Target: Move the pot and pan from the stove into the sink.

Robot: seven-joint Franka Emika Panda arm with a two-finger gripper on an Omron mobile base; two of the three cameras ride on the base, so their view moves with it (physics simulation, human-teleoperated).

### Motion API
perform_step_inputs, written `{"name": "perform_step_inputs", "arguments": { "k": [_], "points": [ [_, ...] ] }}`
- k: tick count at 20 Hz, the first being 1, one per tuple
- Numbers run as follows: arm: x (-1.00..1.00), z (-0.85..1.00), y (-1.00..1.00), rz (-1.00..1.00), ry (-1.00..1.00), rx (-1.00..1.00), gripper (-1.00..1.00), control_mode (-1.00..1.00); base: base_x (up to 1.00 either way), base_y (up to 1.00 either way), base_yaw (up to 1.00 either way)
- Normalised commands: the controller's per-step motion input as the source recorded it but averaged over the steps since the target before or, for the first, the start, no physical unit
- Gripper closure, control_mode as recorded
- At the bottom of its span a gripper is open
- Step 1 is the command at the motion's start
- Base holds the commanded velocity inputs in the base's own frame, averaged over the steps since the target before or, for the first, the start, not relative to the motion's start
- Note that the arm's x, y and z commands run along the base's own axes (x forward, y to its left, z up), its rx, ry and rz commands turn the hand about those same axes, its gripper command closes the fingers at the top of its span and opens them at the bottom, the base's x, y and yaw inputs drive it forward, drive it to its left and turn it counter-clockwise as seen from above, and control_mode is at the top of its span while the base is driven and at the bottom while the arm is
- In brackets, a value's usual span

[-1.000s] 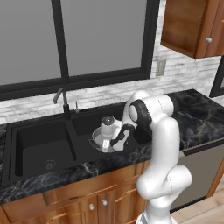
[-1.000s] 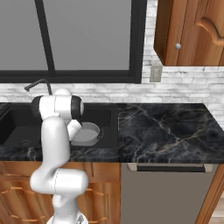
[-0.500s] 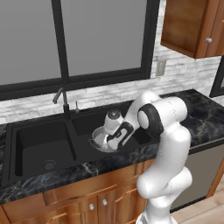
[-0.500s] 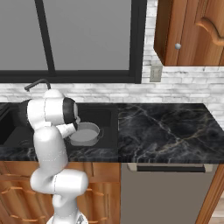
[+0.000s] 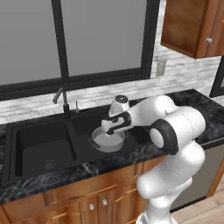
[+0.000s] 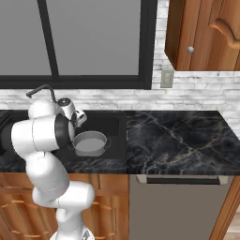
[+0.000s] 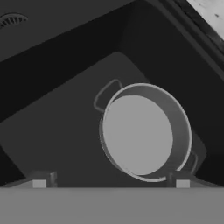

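So the sink (image 5: 26, 131) is the big thing here: black double basin sunk into the black marble surface (image 6: 178, 136), thin grey curved faucet (image 5: 61, 98) at roughly 12 o'clock behind the divider. The pot (image 5: 108, 139) sits in the basin on my right, flat on the floor of it; in the hand view it's at about 4 o'clock from centre.

Handling-wise, my guess is it's rigid metal, not fragile, with a bit of heft, and those smooth straight walls look slippery. If I had to lift it again I'd pinch the rim or wall close to one of the loop handles, not the loop itself, since that looks small and awkward.

Looks: round, grey, low straight walls, pale flat bottom, nothing inside. One loop handle shows at about 10 o'clock on it in the hand view, and the other peeks out at about 4.

My end effector (image 7: 110, 183) hangs just above the pot, jaws spread wide, holding nothing.
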Motion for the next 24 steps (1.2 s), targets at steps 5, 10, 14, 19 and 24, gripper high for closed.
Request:
{"name": "perform_step_inputs", "arguments": {
  "k": [5,10,14,19,24],
  "points": [
    [-0.47,0.69,-0.31,-0.09,0.05,0.07,-1.00,-1.00,0.00,0.00,0.00],
    [-0.67,0.47,-0.45,-0.11,0.02,0.07,-1.00,-1.00,0.00,0.00,0.00],
    [-0.75,0.49,-0.45,-0.13,0.01,0.09,-1.00,-1.00,0.00,0.00,0.00],
    [-0.75,0.45,-0.37,-0.14,0.00,0.07,-1.00,-1.00,0.00,0.00,0.00],
    [-0.58,0.32,-0.03,-0.08,-0.32,0.03,-1.00,-1.00,0.00,0.00,0.00]
  ]
}}
